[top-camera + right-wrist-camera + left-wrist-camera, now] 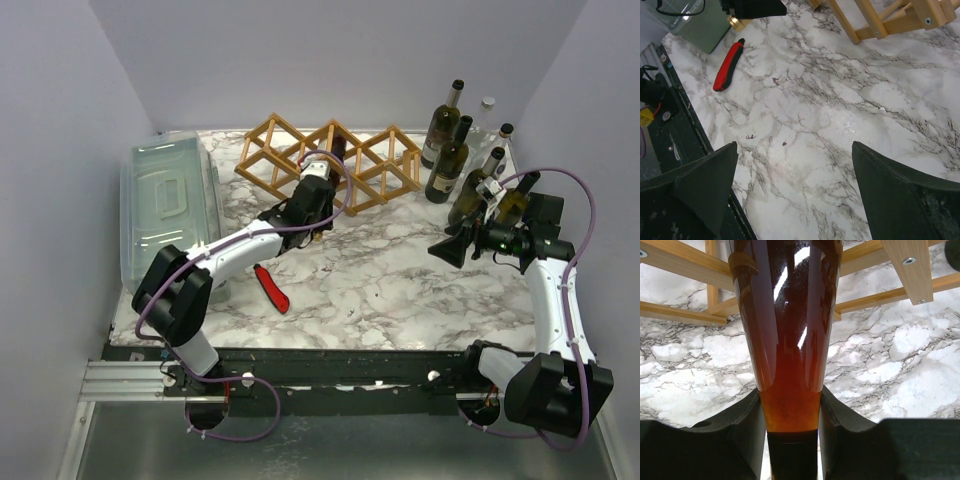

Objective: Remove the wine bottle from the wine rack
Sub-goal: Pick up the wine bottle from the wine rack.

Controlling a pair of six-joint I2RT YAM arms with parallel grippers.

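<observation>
Amber wine bottle [790,330], pinched by your left gripper [791,412], lies between wine rack [385,165] slats; right gripper [795,172] spread above marble [850,105].

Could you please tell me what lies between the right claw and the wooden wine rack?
Only bare white marble-patterned tabletop separates the open right claw from the light tan wooden lattice wine rack, seen in the right wrist view.

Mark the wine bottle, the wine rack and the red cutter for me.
wine bottle [790,355]: left wrist view, amber glass of the tapering shoulder.
wine rack [906,275]: left wrist view, wooden slat at upper right.
red cutter [729,65]: right wrist view, middle of its handle.
</observation>
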